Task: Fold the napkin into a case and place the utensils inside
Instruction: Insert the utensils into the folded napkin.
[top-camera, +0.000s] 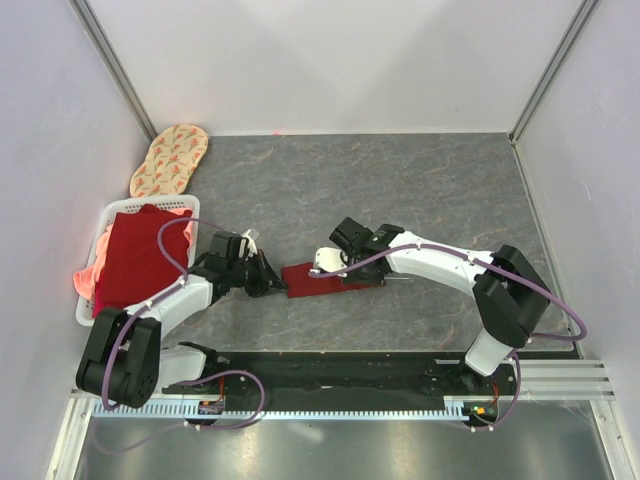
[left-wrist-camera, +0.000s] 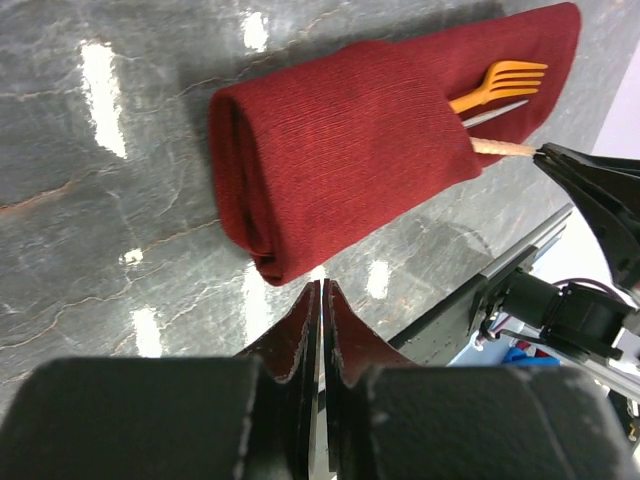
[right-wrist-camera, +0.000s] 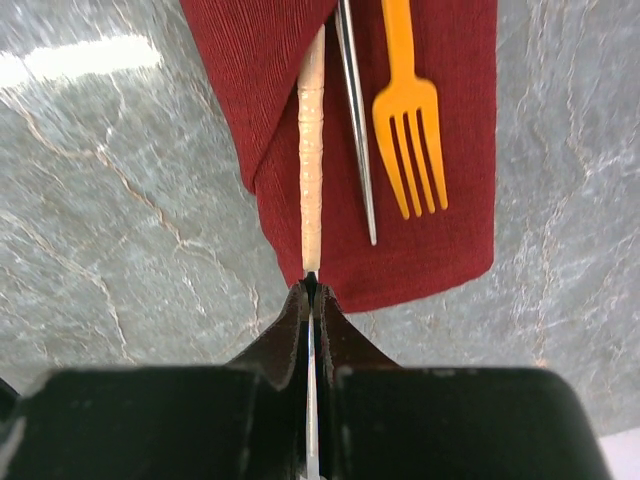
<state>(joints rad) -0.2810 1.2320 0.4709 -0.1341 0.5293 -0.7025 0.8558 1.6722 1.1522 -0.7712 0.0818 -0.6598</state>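
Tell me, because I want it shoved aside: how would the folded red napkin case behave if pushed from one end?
The case is soft layered cloth, so it would probably bunch or unfold rather than slide whole. The fork and other utensils poke from its open end and might slip out.

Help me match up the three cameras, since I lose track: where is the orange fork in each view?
Top external: too small to make out, somewhere at the right end of the case.
Left wrist: upper right, the fork pokes tines-first from the case.
Right wrist: fork at top, right of centre, tines toward the camera.
Shared landmark: the dark red case.
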